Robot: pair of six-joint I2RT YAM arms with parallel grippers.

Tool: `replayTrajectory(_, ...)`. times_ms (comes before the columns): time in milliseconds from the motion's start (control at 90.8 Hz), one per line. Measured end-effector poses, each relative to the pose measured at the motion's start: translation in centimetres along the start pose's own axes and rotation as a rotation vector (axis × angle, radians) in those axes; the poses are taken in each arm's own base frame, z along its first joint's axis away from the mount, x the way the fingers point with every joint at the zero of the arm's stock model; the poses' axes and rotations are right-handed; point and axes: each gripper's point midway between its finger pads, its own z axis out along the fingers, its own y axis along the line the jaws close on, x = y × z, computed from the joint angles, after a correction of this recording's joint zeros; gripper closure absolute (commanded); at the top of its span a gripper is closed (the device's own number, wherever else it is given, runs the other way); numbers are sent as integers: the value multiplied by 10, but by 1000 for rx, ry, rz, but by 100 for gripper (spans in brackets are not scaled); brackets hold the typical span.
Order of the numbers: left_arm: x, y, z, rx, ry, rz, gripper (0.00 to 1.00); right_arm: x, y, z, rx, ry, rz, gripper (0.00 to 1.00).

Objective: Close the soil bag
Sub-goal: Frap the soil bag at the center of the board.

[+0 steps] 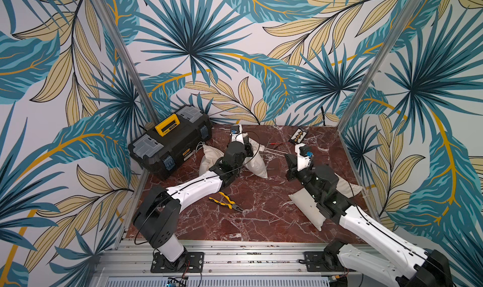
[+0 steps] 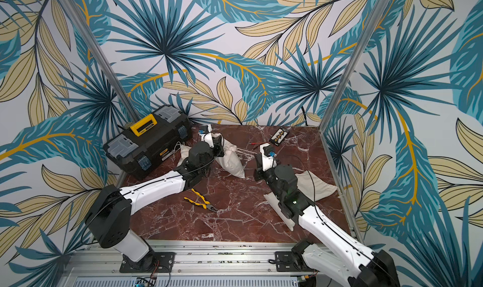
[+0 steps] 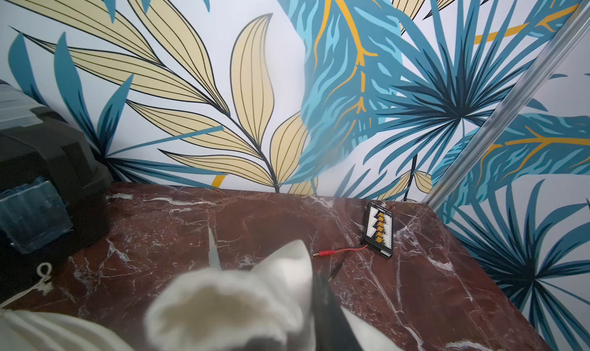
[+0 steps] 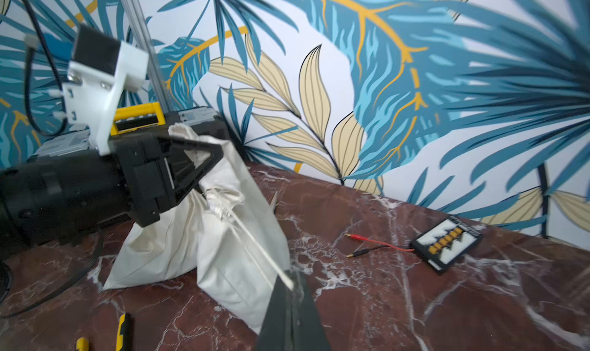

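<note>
A red-brown marble-patterned tabletop (image 1: pixel 261 220) fills the lower middle of both top views, and a black plastic toolbox with a yellow handle (image 1: pixel 170 139) sits at its rear left corner. The soil bag (image 1: pixel 257 163), a cream cloth sack with a drawstring neck, stands just below the frame's centre, to the right of the toolbox. Its body is plump and creased. In the right wrist view the soil bag (image 4: pixel 233 260) shows its neck puckered into tight folds, with a loose flap of cloth rising above the gather. A second cream cloth sack (image 1: pixel 207 155) sits just beside it on the toolbox side, and a third cream sack (image 1: pixel 304 207) lies flat under the right arm at lower right. The left gripper (image 4: pixel 214 154) is at the soil bag's top, its black fingers against the raised cloth; how wide its jaws stand, and whether they pinch the cloth, I cannot tell. The right gripper (image 4: pixel 291 284) sits clear of the bag, to its right in the top views. Its jaws are pressed together on the end of the thin white drawstring (image 4: pixel 255 247), which runs in a straight line from the puckered neck to the fingertips. Yellow-handled pliers (image 1: pixel 226 200) lie near the table's middle
</note>
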Motion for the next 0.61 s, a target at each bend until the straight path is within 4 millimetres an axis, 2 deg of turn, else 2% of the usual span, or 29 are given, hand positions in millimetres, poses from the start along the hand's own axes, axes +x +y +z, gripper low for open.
replayTrajectory(110,1,1,-6,29,-5,17,61,-13,-6,-7,28,7,-37,100)
replayTrajectory(231,-9,4,-17,65,-28,59,46,-37,-4,1,32,0,-61,100)
replayTrajectory(330,-24,2,-30,107,-58,113,40,-62,0,9,20,-24,-75,100)
replayTrajectory(463,-55,-11,-57,199,-145,209,30,-97,10,27,-12,-52,-93,100)
replayTrajectory(529,-69,-22,-70,260,-189,272,24,-105,15,34,-35,-54,-100,100)
replayTrajectory(606,-74,-35,-79,334,-217,352,15,-108,21,39,-60,-46,-105,100)
